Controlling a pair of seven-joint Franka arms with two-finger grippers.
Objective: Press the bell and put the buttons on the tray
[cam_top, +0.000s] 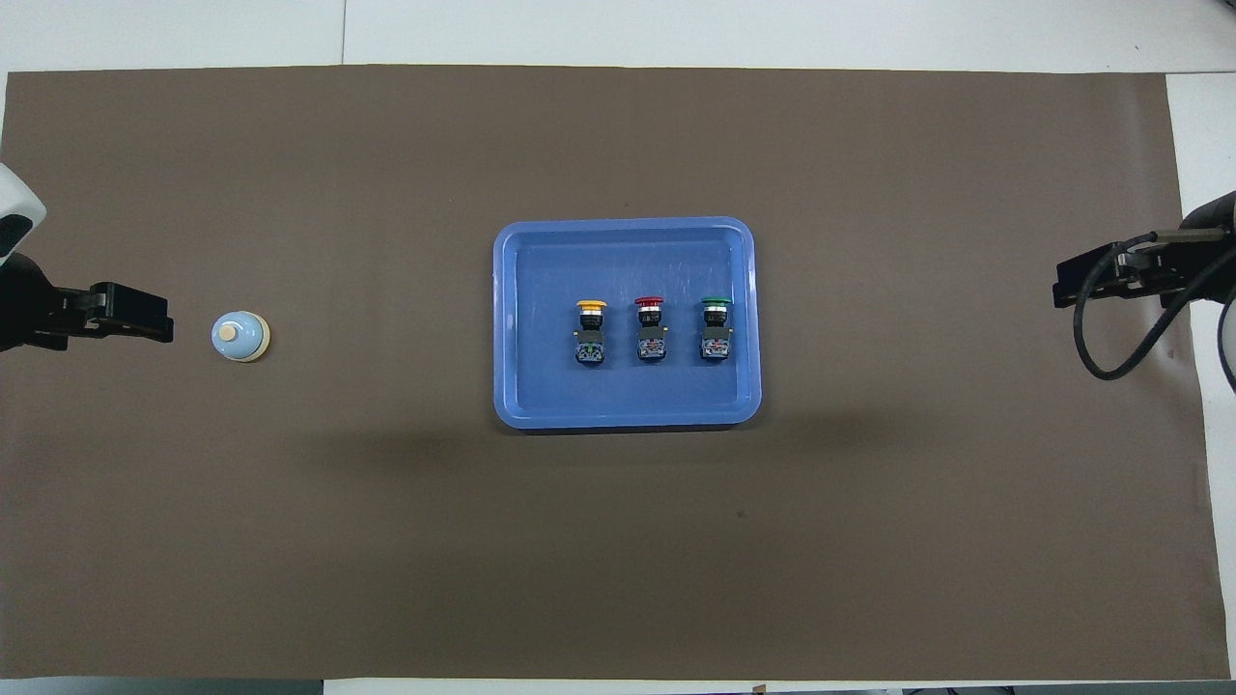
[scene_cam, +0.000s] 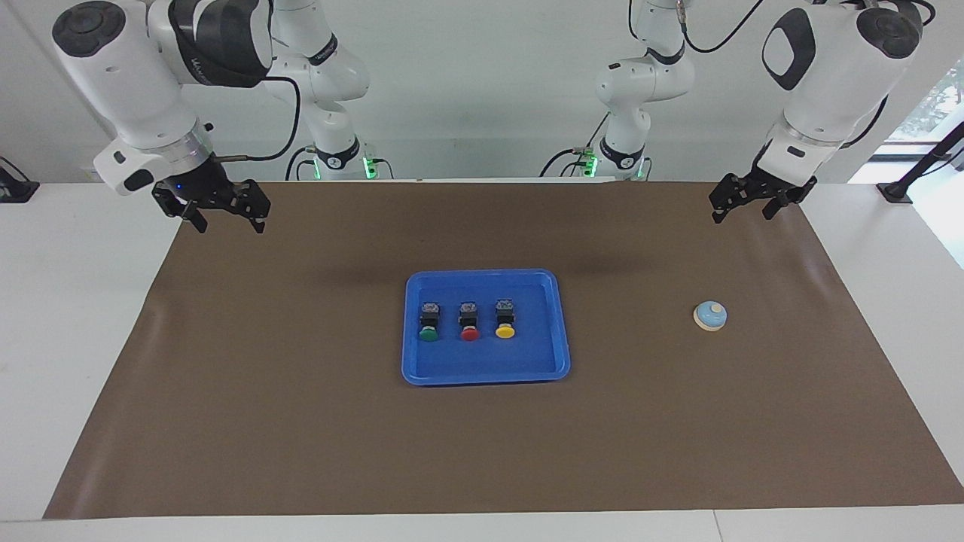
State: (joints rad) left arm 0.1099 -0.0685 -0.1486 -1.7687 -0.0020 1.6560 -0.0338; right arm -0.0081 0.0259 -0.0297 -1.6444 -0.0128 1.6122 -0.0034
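Left claw point(scene_cam: 742, 208) is hanging in the air with fingers apart, gripping nothing, over the brown mat point(scene_cam: 301, 421) at the left arm's end of the counter point(scene_cam: 83, 316); in the overhead view it is sitting at 9 o'clock of the bell point(cam_top: 240, 336), close beside it in that view but not touching. Right claw point(scene_cam: 223, 216) is also hanging with fingers apart and gripping nothing, over the mat's edge at the right arm's end of the counter, about 3 o'clock from the tray point(cam_top: 521, 251) in the overhead view and well apart from it. The bell is sitting upright on the mat toward the left arm's end, well apart from the tray, at roughly 9 o'clock of it in the overhead view. The tray is lying flat mid-mat between the two claws. All three buttons are lying on their sides inside the tray in one row, not touching each other, caps pointing to 12 o'clock in the overhead view: yellow button point(cam_top: 591, 328) toward the left arm's end, red button point(cam_top: 651, 326) in the middle, green button point(cam_top: 716, 326) toward the right arm's end. The left arm is moving slowly; the right arm is waiting.
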